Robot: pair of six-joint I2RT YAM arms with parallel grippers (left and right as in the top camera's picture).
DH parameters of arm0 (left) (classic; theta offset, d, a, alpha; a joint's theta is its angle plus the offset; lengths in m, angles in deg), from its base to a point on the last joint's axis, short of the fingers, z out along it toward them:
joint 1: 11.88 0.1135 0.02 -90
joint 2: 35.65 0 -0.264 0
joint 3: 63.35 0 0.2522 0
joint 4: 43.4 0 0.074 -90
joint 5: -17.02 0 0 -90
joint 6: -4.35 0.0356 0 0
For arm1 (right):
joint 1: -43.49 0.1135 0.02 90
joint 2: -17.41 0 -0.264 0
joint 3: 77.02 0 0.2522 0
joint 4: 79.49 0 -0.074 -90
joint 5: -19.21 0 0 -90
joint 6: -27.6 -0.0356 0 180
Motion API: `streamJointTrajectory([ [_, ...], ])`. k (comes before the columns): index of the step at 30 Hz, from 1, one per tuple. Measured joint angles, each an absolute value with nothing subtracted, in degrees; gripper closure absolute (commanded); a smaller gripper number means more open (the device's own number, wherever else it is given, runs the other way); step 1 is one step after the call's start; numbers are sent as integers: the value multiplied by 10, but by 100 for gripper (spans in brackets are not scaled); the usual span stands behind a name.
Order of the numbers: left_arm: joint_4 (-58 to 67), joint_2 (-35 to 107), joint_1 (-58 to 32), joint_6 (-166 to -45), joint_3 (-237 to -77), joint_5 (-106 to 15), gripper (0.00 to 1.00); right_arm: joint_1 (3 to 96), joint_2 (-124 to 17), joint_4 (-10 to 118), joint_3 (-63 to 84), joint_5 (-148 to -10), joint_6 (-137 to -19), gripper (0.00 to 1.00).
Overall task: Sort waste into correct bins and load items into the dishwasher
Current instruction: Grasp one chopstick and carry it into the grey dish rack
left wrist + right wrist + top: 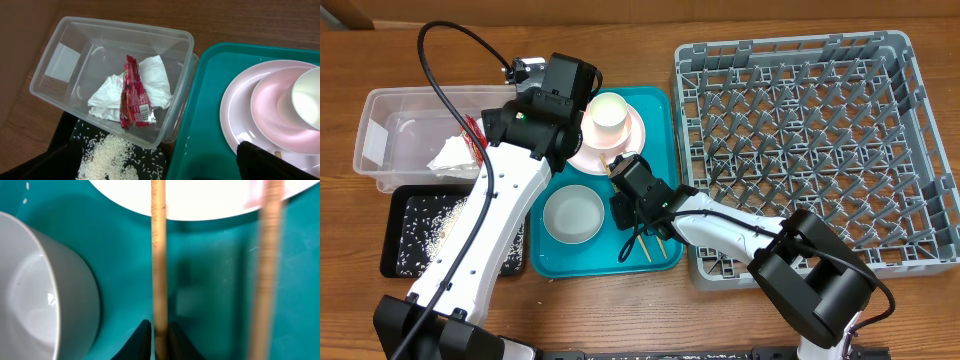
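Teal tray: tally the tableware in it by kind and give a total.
Pale pink round plate: 1
Small cream cup: 1
Pale round bowls: 2
Thin wooden chopsticks: 2
Total: 6

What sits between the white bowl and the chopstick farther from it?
The other chopstick, with the right fingers closing around its middle, and bare teal tray on either side of it. The right wrist view shows it.
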State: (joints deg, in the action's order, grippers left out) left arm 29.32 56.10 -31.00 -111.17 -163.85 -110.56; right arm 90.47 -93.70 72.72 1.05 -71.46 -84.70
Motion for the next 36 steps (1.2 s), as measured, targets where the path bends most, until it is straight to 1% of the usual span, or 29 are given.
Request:
streamJointTrajectory([
  [1,293,561,-310,-1111,-1639,-1106,0,905,-937,728,11,-721,-846,93],
  [3,293,561,-310,-1111,-1639,-1106,0,905,-937,729,11,-740,-846,96],
  [9,293,561,-310,-1111,-1639,-1106,0,904,-930,717,29,-798,-847,96],
  [15,293,561,-310,-1111,-1639,-1106,0,882,-852,657,54,-822,-846,96],
  [20,293,561,-310,-1111,-1639,-1106,0,808,-749,608,65,-814,-846,96],
  [22,293,561,-310,-1111,-1639,-1106,0,759,-714,579,68,-790,-846,96],
  [25,293,561,-310,-1111,-1639,-1106,0,712,-700,555,69,-764,-843,96],
  [30,293,561,-310,-1111,-1639,-1106,0,624,-701,522,68,-732,-788,96],
  [36,293,561,-310,-1111,-1639,-1106,0,580,-712,486,68,-722,-723,95],
])
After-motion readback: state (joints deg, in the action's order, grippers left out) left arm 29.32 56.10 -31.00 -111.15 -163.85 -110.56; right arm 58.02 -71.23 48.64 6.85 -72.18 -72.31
